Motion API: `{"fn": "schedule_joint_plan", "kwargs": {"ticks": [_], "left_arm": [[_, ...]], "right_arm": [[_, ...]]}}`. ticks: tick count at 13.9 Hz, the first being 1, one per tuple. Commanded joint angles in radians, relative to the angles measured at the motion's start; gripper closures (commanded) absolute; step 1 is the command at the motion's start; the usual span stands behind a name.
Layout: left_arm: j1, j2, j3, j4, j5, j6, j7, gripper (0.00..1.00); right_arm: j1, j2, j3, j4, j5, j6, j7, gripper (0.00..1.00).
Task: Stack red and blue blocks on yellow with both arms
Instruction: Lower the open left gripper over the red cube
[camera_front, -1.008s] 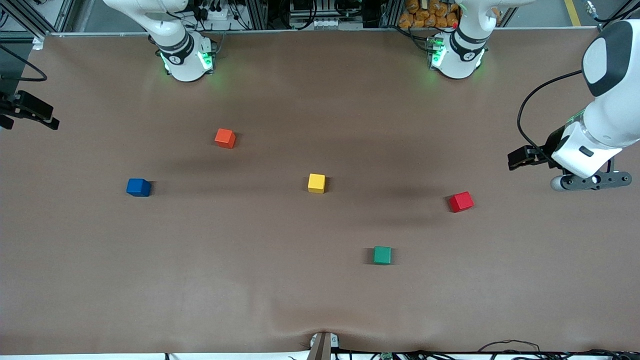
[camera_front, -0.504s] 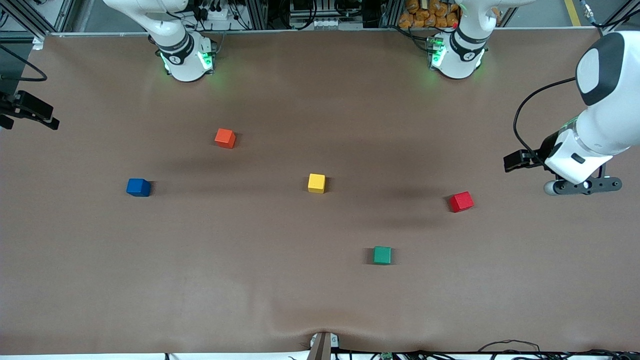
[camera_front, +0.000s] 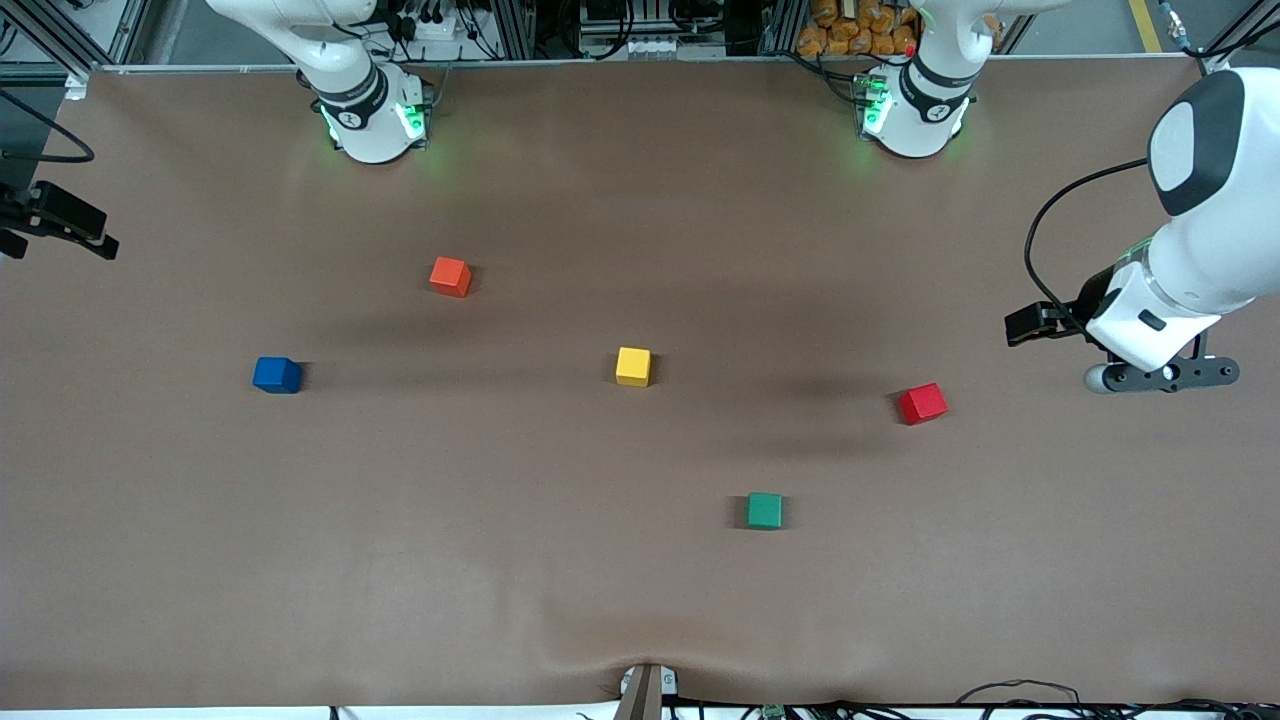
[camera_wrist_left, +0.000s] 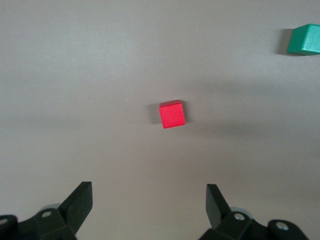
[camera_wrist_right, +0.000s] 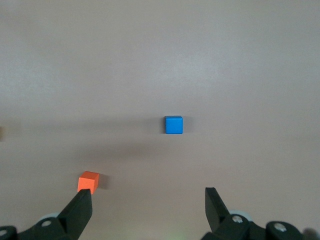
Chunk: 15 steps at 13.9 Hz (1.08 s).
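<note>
The yellow cube (camera_front: 633, 366) sits mid-table. The red block (camera_front: 923, 403) lies toward the left arm's end and shows in the left wrist view (camera_wrist_left: 172, 114). The blue block (camera_front: 277, 375) lies toward the right arm's end and shows in the right wrist view (camera_wrist_right: 173, 124). My left gripper (camera_wrist_left: 148, 193) hangs open and empty over bare table, apart from the red block; in the front view it (camera_front: 1165, 376) is at the left arm's end. My right gripper (camera_wrist_right: 148, 199) is open and empty, high over the right arm's end, with its fingers at the front view's edge.
An orange-red cube (camera_front: 450, 276) (camera_wrist_right: 89, 181) lies farther from the front camera than the blue block. A green cube (camera_front: 765, 510) (camera_wrist_left: 304, 39) lies nearer to that camera than the red block. A brown mat (camera_front: 500, 560) covers the table.
The left arm has shifted a little toward the red block. The right arm and all the cubes have stayed where they were.
</note>
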Motion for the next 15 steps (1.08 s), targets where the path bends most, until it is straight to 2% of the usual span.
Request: {"fn": "schedule_joint_plan", "kwargs": {"ticks": [1, 5, 9, 13, 15], "left_arm": [[-0.009, 0.011, -0.005, 0.002, 0.017, 0.005, -0.019, 0.00], [-0.022, 0.044, -0.013, -0.032, 0.018, 0.077, -0.080, 0.00], [-0.038, 0.052, -0.013, -0.154, 0.017, 0.223, -0.241, 0.00], [-0.038, 0.057, -0.013, -0.281, 0.017, 0.385, -0.324, 0.00], [-0.039, 0.081, -0.013, -0.314, 0.018, 0.441, -0.379, 0.00]], "right_arm": [[-0.016, -0.021, 0.009, -0.017, 0.016, -0.006, 0.007, 0.00], [-0.016, -0.021, 0.009, -0.017, 0.016, -0.006, 0.007, 0.00], [-0.016, -0.021, 0.009, -0.017, 0.016, -0.006, 0.007, 0.00], [-0.016, -0.021, 0.009, -0.017, 0.016, -0.006, 0.007, 0.00], [-0.017, -0.021, 0.009, -0.017, 0.016, -0.006, 0.007, 0.00]]}}
